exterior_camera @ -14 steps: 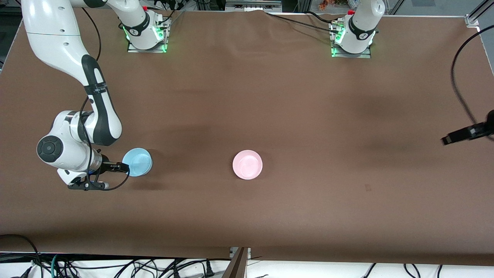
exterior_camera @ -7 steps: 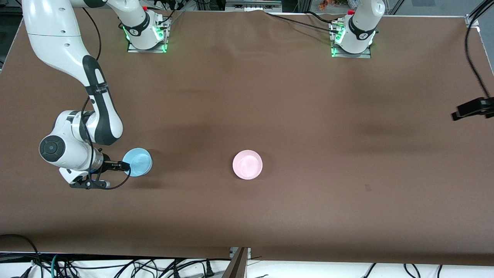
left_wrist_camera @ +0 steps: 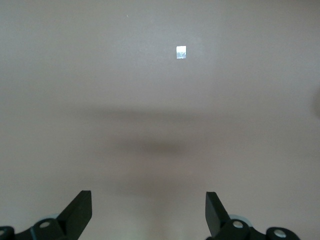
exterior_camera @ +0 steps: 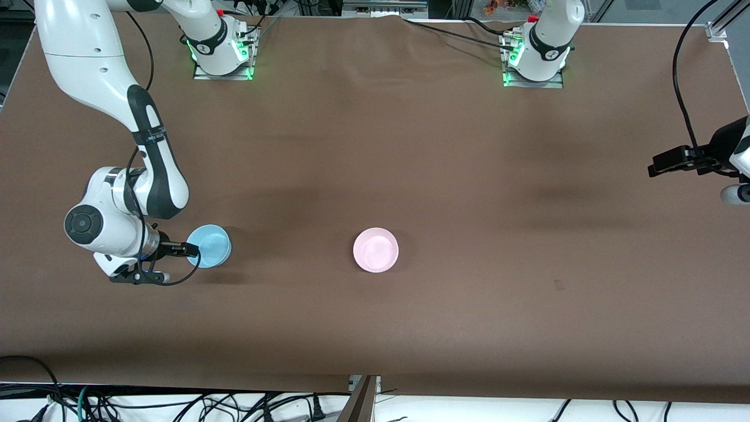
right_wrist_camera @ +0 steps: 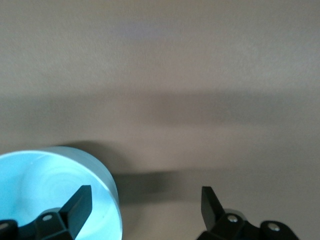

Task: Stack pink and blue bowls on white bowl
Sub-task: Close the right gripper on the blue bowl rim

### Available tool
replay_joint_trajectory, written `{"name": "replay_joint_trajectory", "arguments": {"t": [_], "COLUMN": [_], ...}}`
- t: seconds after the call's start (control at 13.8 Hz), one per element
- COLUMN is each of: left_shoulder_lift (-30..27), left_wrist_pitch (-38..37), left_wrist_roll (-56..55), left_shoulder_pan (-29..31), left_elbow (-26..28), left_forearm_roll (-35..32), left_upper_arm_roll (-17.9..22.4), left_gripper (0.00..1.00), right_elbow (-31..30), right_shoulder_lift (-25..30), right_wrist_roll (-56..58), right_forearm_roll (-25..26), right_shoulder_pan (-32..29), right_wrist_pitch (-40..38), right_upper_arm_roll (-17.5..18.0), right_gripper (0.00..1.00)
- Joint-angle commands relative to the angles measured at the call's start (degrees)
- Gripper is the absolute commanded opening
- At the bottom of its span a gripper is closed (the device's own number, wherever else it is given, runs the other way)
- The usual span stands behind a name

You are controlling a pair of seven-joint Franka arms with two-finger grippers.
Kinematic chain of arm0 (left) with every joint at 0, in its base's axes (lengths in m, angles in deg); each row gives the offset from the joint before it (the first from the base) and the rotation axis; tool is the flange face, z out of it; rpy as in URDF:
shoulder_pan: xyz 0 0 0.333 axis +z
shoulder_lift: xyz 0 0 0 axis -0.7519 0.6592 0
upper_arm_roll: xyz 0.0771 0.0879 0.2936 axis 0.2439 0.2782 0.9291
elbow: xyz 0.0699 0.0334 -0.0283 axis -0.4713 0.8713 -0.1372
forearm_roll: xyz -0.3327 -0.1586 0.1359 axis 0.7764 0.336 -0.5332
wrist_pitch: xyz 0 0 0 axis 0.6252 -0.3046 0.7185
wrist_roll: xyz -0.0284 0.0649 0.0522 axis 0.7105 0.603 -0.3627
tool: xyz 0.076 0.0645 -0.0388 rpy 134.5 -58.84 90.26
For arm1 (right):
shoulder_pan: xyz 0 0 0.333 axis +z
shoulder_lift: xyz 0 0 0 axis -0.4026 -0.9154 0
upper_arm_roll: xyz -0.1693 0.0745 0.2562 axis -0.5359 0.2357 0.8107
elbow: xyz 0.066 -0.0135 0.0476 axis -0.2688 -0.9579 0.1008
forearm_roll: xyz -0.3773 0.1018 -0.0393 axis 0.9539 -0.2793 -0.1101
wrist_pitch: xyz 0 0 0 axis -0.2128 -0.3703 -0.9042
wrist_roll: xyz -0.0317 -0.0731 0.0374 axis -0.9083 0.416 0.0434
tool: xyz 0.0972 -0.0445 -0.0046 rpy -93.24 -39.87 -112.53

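The light blue bowl [exterior_camera: 209, 245] sits upright on the brown table toward the right arm's end. My right gripper [exterior_camera: 192, 250] is open at its rim. In the right wrist view one finger [right_wrist_camera: 80, 202] is over the inside of the blue bowl [right_wrist_camera: 45, 192] and the other finger is outside the rim, so the gripper [right_wrist_camera: 145, 202] straddles the wall. The pale pink bowl [exterior_camera: 375, 250] sits upright near the table's middle. My left gripper [exterior_camera: 657, 168] is open and empty over bare table at the left arm's end; it also shows in the left wrist view [left_wrist_camera: 148, 207]. No white bowl shows in any view.
The brown cloth [exterior_camera: 469, 176] covers the whole table. The arm bases [exterior_camera: 221, 55] stand along the edge farthest from the front camera. Cables [exterior_camera: 176, 404] hang below the nearest edge. A small pale square mark [left_wrist_camera: 181, 52] lies on the cloth.
My left gripper has swung toward the bases' edge and then a little toward the table's middle. My right gripper has stayed at the blue bowl's rim, shifting only slightly. The bowls have not moved.
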Motion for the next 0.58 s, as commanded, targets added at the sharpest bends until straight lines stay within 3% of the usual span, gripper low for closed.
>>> {"name": "replay_joint_trajectory", "arguments": {"t": [0.0, 0.51], "left_shoulder_lift": [-2.6, -1.3], "left_wrist_pitch": [0.8, 0.6], "left_wrist_roll": [0.0, -0.3], "left_shoulder_pan": [0.7, 0.5], "left_elbow": [3.6, 2.1], "left_forearm_roll": [-1.1, -1.1], "left_upper_arm_roll": [-1.5, -1.5], "left_gripper": [1.00, 1.00], "right_elbow": [-3.9, -5.8], "right_shoulder_lift": [3.3, 4.4], "right_wrist_roll": [1.1, 1.1], "right_forearm_roll": [-0.9, -0.9], "right_shoulder_pan": [0.1, 0.1], "right_wrist_pitch": [0.9, 1.0], "right_upper_arm_roll": [1.0, 1.3], "right_gripper": [0.97, 0.90]}}
